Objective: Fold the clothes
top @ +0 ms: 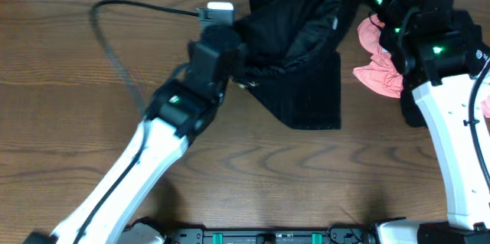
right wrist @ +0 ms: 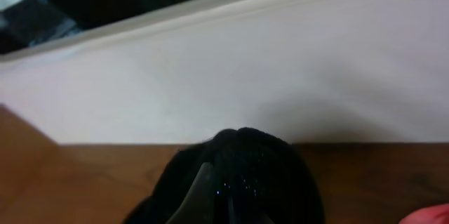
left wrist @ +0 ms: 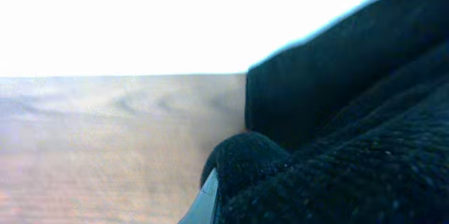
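The clothes (top: pixel 306 83), a black fuzzy garment, lie in the upper middle of the overhead view, bunched and stretched between both arms, with one flat panel hanging down toward the centre of the worktop (top: pixel 76 122). The left end effector (top: pixel 236 72) sits at the garment's left edge, pinched closed on a fold of it; its wrist view shows dark fabric filling the right side and one grey fingertip (left wrist: pixel 207 197) pressed against it. The right end effector (right wrist: pixel 224 203) is clamped narrow on a lump of the same fabric at the upper right, glittery specks showing.

From overhead, the right fingers are out of view beyond the top edge. The garment's top runs out of frame, and its buttons cannot be made out.

A pink cloth (top: pixel 379 68) lies just beside the garment's right edge. A cable (top: pixel 115 22) curves across the upper left. Bare wood spreads across the lower and left parts.
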{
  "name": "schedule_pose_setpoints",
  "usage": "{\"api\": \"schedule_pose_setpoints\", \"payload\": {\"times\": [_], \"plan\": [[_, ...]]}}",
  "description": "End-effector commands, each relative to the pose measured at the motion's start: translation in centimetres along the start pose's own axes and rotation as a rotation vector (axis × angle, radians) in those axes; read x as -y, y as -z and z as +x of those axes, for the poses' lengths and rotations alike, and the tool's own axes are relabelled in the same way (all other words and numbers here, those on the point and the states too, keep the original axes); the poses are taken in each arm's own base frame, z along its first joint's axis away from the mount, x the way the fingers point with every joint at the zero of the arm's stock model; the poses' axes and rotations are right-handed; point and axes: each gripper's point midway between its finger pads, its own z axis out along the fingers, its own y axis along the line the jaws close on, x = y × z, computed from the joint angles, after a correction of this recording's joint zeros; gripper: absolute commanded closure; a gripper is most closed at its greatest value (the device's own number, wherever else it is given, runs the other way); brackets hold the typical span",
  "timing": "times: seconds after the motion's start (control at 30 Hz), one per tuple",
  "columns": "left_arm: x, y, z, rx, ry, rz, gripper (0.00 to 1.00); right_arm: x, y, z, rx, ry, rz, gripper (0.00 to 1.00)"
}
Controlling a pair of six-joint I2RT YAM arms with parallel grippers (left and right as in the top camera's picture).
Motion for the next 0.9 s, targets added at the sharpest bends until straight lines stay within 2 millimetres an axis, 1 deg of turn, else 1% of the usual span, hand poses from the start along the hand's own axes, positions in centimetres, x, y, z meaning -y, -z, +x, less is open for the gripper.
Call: {"api": "schedule_pose_setpoints", "payload": {"times": [0.0,0.1,0.23,0.3,0.4,0.47,0.57,0.7,0.8,0.87], "plan": [[-6.4,4.1,-5.1,0.175,0.029,-0.211,0.94,2.3,4.2,-6.4,0.184,0.121,0.109,0.99],[-8.4,7.3,-8.2,0.297,0.093,-0.238,0.94,2.2,6.1,-8.1,0.23,0.19,0.122,0.98],[-10.0,11.4,-11.6,0.451,0.171,-0.239,0.94,2.0,9.5,-10.8,0.311,0.264,0.149,0.99],[-10.5,13.0,-12.7,0.505,0.197,-0.236,0.94,2.1,11.3,-11.8,0.345,0.277,0.165,0.99],[-11.2,15.0,-13.6,0.559,0.223,-0.234,0.94,2.9,13.7,-12.4,0.364,0.28,0.203,0.99],[-11.7,16.0,-13.8,0.58,0.234,-0.24,0.94,3.8,14.8,-12.4,0.354,0.291,0.24,0.99],[-12.0,17.1,-14.1,0.601,0.246,-0.242,0.94,5.0,15.5,-11.6,0.312,0.309,0.283,0.99],[-12.1,17.6,-14.3,0.616,0.252,-0.238,0.94,6.0,15.1,-9.3,0.201,0.346,0.307,0.99],[-12.1,17.8,-14.5,0.627,0.258,-0.235,0.94,5.7,14.8,-8.3,0.156,0.371,0.281,0.99],[-12.2,18.2,-14.7,0.641,0.264,-0.231,0.94,5.6,14.9,-8.2,0.151,0.384,0.276,0.99]]}}
